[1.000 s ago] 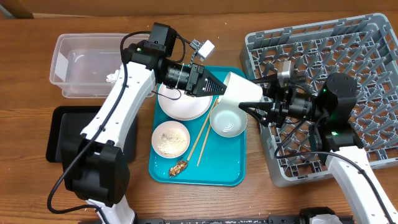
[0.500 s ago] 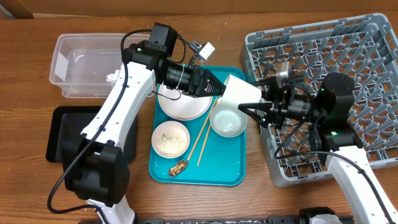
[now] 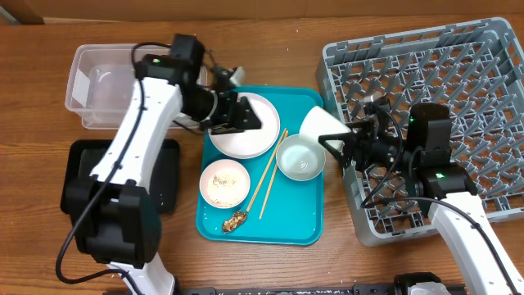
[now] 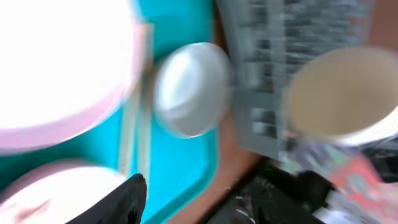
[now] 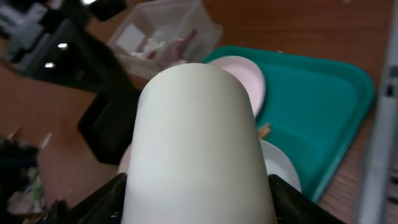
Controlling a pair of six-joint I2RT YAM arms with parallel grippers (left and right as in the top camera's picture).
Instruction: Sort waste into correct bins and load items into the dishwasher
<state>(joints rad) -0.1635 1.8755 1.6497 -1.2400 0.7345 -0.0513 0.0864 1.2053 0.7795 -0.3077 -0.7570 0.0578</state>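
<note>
My right gripper [image 3: 333,135] is shut on the small white cup [image 3: 319,124], which lies on its side over the teal tray's right edge, beside the grey dishwasher rack [image 3: 458,74]. In the right wrist view the cup [image 5: 199,137] fills the space between both fingers [image 5: 99,202]. My left gripper [image 3: 252,117] hangs open and empty over the white plate [image 3: 246,141]. Its wrist view is blurred, showing two dark fingers [image 4: 124,199], the empty bowl [image 4: 189,87] and the cup [image 4: 342,93]. On the tray lie an empty white bowl [image 3: 300,157], a bowl with rice [image 3: 224,183], the chopsticks [image 3: 268,174] and a brown scrap [image 3: 236,220].
The teal tray [image 3: 295,217] sits mid-table. A clear tub [image 3: 98,82] holding white crumpled waste stands at the back left, with the black tray [image 3: 78,176] in front of it, partly under my left arm. The rack fills the right side.
My left gripper opened, let go of the cup and drew back left over the plate. The right gripper keeps the cup, shifted slightly toward the rack.
</note>
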